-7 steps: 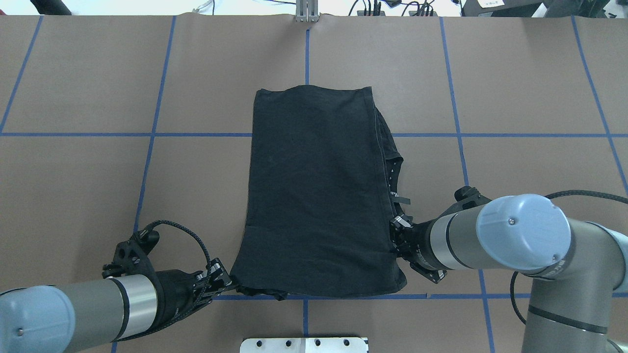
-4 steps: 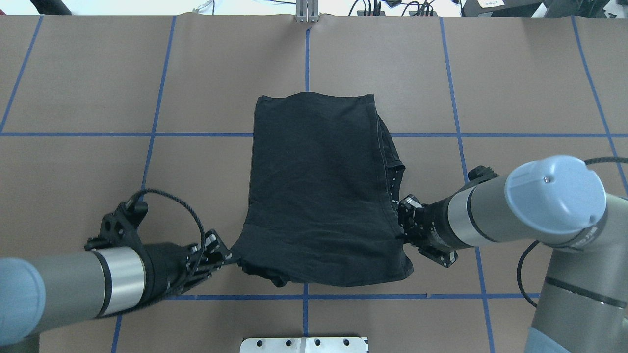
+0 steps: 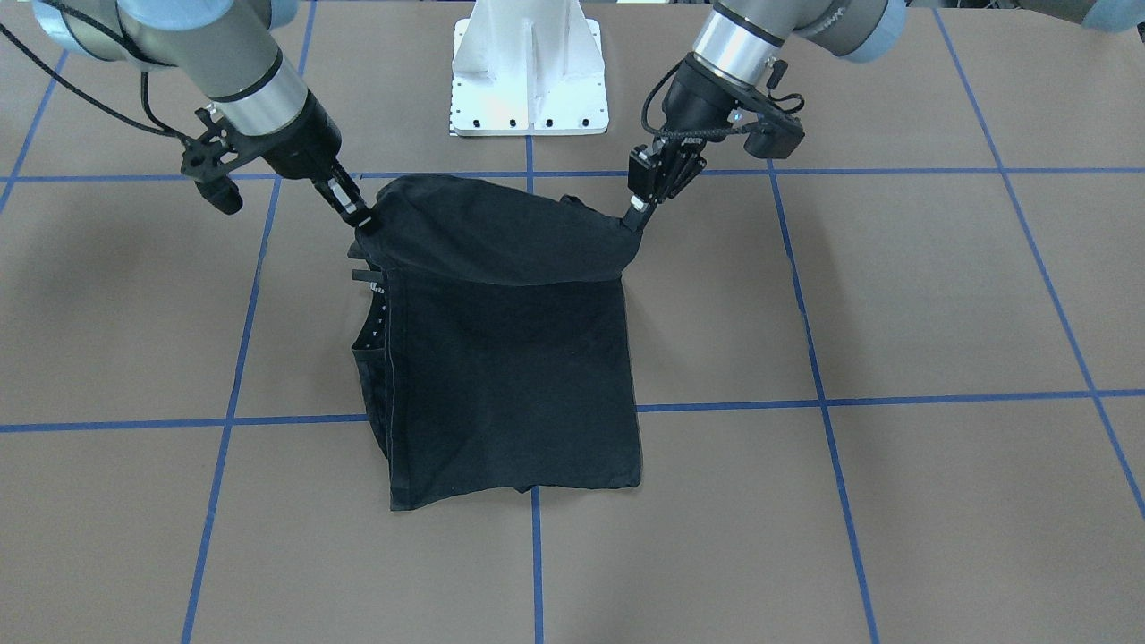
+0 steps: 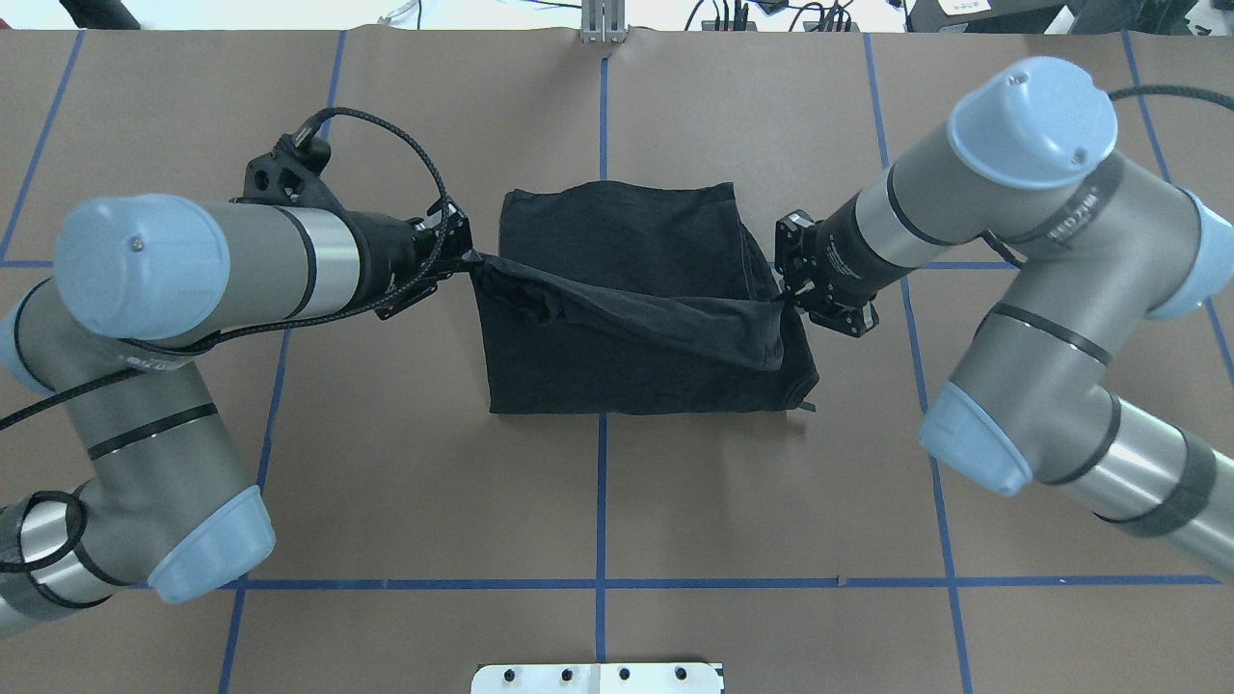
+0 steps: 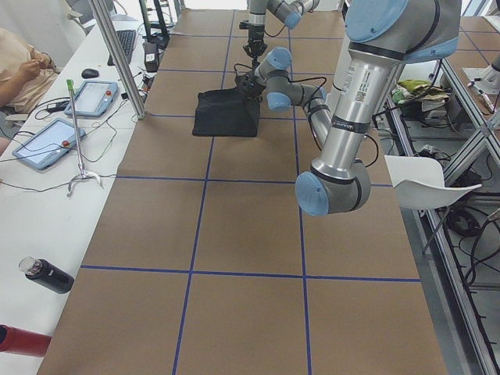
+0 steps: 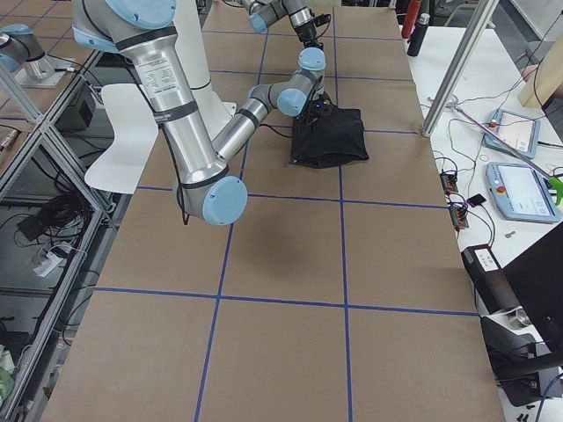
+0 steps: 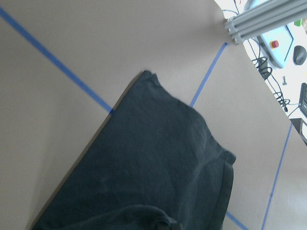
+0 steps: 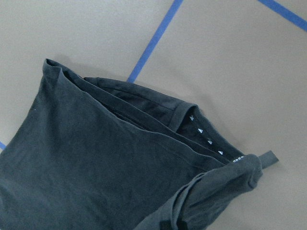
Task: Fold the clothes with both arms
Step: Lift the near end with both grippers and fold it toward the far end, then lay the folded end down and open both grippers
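Note:
The clothes are one black T-shirt lying on the brown table, print hidden. Its edge nearest the robot is raised off the table and stretched taut between both grippers, sagging in the middle over the flat part. My left gripper is shut on the raised edge's left corner, and in the front-facing view this gripper is on the right. My right gripper is shut on the opposite corner; this gripper is on the left there. The right wrist view shows layered folds of the shirt with a small white-dotted collar tape.
The white pedestal base stands at the robot's side of the table. Blue tape lines grid the brown surface. A metal post is at the far edge. Tablets, a bottle and a person's arm are beside the table.
Both grippers have lifted the shirt's near edge and carried it away from the robot, over the flat part. The arms have stretched forward and the visible shirt outline is now shorter.

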Robot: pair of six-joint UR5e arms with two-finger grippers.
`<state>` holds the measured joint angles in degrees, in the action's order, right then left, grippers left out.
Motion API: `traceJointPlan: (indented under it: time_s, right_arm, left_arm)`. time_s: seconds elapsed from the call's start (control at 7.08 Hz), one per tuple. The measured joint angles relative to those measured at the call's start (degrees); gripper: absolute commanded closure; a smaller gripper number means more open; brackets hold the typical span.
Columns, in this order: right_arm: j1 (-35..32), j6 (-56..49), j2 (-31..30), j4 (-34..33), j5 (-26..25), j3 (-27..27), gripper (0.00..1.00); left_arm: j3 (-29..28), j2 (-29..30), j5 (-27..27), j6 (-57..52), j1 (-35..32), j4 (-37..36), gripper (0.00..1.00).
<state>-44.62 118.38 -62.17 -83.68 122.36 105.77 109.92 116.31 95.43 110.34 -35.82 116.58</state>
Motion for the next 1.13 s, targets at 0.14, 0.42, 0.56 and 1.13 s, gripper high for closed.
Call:
traceJointPlan:
  time_s: [0.14,0.42,0.56,1.13]
  right_arm:
    - [-1.5,-2.6,2.1,0.1,1.3,-4.0,1.0]
    - [-2.8,-5.6,6.4,2.9,2.4,-13.3,1.0]
    - [-3.3,-6.0,8.3,6.4,2.5,-18.5,1.0]
    - [-5.6,-12.8,16.3,12.4,2.6,-35.6,0.63]
  left_arm:
    - [-2.5,1.2,0.0,-0.3,-0.9,1.1,1.0]
    - [-11.8,5.0,0.0,-0.4,-2.8,6.6,1.0]
    - [-16.5,7.1,0.0,-0.8,-3.9,8.6,1.0]
    - [-33.3,13.2,-0.5,-3.2,-6.7,16.2,0.79]
